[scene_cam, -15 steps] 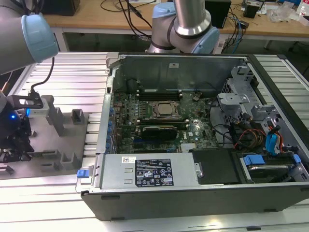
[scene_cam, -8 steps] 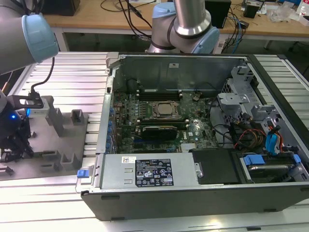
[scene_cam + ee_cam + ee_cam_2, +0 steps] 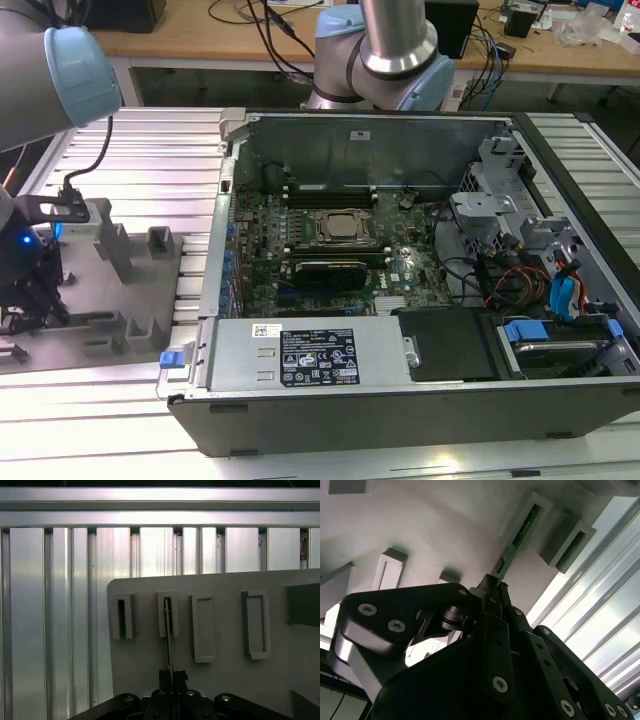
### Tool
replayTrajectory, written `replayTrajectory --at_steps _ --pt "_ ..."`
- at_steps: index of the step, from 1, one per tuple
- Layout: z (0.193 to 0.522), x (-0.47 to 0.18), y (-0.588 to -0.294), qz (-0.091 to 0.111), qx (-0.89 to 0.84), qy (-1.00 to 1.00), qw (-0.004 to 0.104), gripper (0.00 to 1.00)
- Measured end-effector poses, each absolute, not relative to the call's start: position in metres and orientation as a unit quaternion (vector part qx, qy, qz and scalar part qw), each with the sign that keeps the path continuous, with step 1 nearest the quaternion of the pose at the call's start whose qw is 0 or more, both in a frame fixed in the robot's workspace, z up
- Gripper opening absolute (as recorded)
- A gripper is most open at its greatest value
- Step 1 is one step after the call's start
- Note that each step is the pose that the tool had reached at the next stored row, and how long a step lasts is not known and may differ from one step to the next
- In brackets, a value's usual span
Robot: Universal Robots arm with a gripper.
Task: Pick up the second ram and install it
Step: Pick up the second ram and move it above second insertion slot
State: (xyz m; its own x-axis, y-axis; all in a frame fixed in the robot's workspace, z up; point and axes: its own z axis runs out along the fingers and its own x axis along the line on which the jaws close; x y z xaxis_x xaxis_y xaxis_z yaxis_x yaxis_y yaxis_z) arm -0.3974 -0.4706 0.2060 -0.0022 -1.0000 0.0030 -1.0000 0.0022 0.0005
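Silver-grey arm (image 3: 398, 35) with pale blue joint caps (image 3: 85, 65); black jaws studded with silver screws (image 3: 500, 683).

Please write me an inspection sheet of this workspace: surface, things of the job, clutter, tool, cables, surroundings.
Surface: slotted aluminium table; a grey fixture plate lies on it.
Job's things: second ram, far end in a holder slot on the plate; open computer case beside the plate, toward the exterior view's right.
Clutter: loose cables, a clear plastic bag and black boxes on the bench behind.
Tool: tool shut on the second ram's near end.
Cables: black cable running to the arm's wrist; coloured wires inside the case.
Surroundings: wooden bench behind the table.
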Motion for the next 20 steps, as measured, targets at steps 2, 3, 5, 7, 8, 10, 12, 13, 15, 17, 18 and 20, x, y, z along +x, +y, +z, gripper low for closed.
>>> replayTrajectory --at_steps 2,3,5,7,8,10,12,13,15,17,18,20 --pt "0.211 -0.397 -0.471 0.001 0.706 -0.708 0.001 0.14" --pt "0.215 -0.397 -0.471 0.001 0.706 -0.708 0.001 0.14" --pt "0.219 -0.397 -0.471 0.001 0.706 -0.708 0.001 0.14" --pt "0.223 -0.397 -0.471 0.001 0.706 -0.708 0.001 0.14" --pt "0.224 -0.397 -0.471 0.001 0.706 -0.708 0.001 0.14" --pt "0.227 -0.397 -0.471 0.001 0.706 -0.708 0.001 0.14" --pt "0.231 -0.397 -0.471 0.001 0.706 -0.708 0.001 0.14" --pt "0.233 -0.397 -0.471 0.001 0.706 -0.708 0.001 0.14" --pt "0.237 -0.397 -0.471 0.001 0.706 -0.708 0.001 0.14" --pt "0.243 -0.397 -0.471 0.001 0.706 -0.708 0.001 0.14" --pt "0.249 -0.397 -0.471 0.001 0.706 -0.708 0.001 0.14" --pt "0.258 -0.397 -0.471 0.001 0.706 -0.708 0.001 0.14"
